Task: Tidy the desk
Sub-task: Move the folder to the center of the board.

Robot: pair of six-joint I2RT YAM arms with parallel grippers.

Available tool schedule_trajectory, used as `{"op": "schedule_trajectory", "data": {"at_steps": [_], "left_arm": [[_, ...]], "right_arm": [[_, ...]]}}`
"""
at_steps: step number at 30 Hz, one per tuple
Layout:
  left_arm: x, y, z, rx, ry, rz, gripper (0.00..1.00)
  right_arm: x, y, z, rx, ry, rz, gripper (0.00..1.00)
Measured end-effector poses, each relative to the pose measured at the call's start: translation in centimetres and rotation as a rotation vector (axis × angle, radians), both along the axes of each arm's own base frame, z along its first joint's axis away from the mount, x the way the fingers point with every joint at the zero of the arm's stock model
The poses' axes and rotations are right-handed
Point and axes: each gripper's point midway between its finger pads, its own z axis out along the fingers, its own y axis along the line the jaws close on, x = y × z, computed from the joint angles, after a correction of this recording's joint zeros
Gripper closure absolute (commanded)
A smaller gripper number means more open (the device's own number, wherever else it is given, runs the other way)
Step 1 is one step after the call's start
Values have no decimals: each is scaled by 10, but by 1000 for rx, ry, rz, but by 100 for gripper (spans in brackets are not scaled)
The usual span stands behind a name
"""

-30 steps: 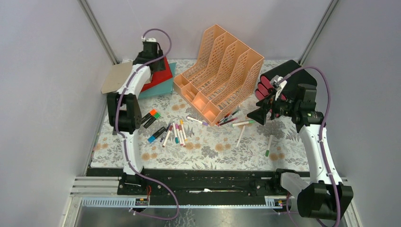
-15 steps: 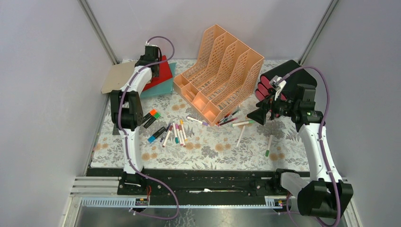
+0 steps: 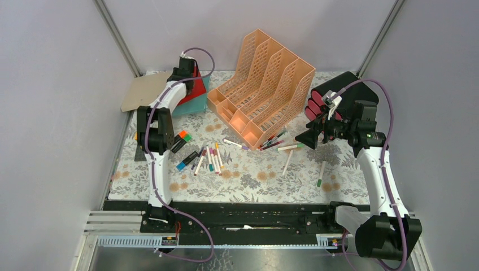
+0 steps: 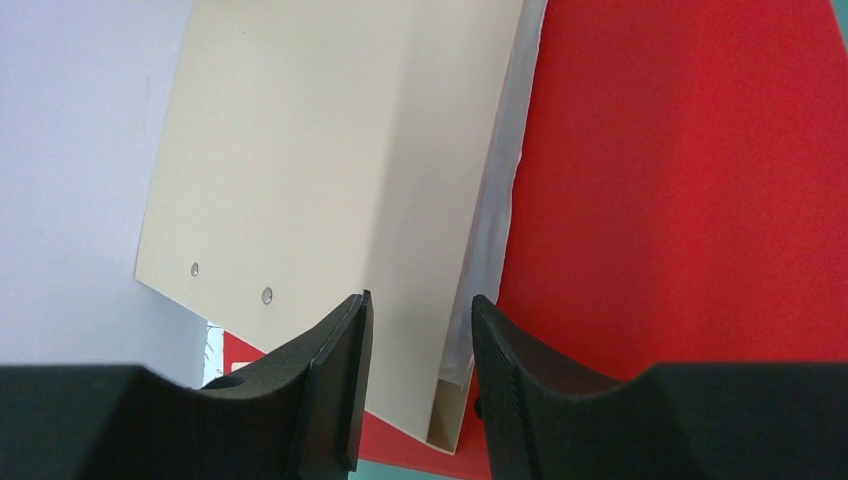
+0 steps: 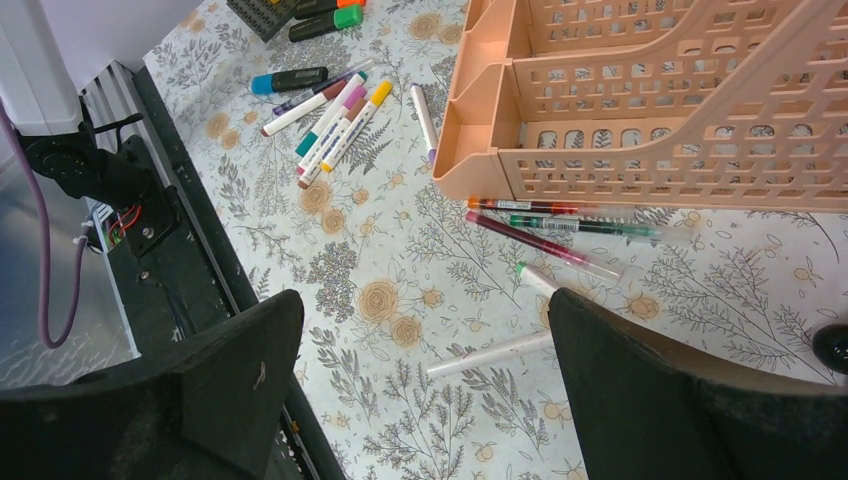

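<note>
Left gripper (image 4: 418, 310) half-open astride the folder (image 4: 330, 150) edge, back-left of the desk (image 3: 265, 186), nothing clamped that we can see; right gripper (image 5: 425, 300) wide open above the pens (image 5: 330, 115). We're on the folder grab: next needs a full close before lifting.

The left arm (image 3: 156, 169) and the right arm (image 3: 377, 169) have white, rounded links between black joint housings. A thin purple cable (image 3: 197, 49) runs along each arm. The right arm has a black base block (image 3: 387, 237) at 5 o'clock and a small green spot (image 3: 370, 137). The left gripper (image 4: 420, 300) has black fingers (image 4: 520, 400) with finely ribbed inner faces. The right gripper (image 5: 425, 300) is black, broad and wedge-shaped.
</note>
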Motion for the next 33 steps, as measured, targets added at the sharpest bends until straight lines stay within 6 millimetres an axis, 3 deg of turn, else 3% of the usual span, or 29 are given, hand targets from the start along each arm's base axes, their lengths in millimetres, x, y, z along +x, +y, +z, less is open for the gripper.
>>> {"op": "schedule_trajectory", "data": {"at_steps": [17,19,24,29,33], "left_arm": [[-1,5,-13,166,-20,11,74],[0,5,-14,177,-24,9,78],[1,5,-13,206,-34,4,100],[-4,3,-5,254,-51,-1,100],[-21,-2,5,284,-56,-13,100]], "right_arm": [[0,0,-1,-3,2,-4,0],[0,0,-1,-3,3,-4,0],[0,0,-1,-2,3,-3,0],[0,0,-1,-2,4,-3,0],[0,0,-1,-2,4,-3,0]]}}
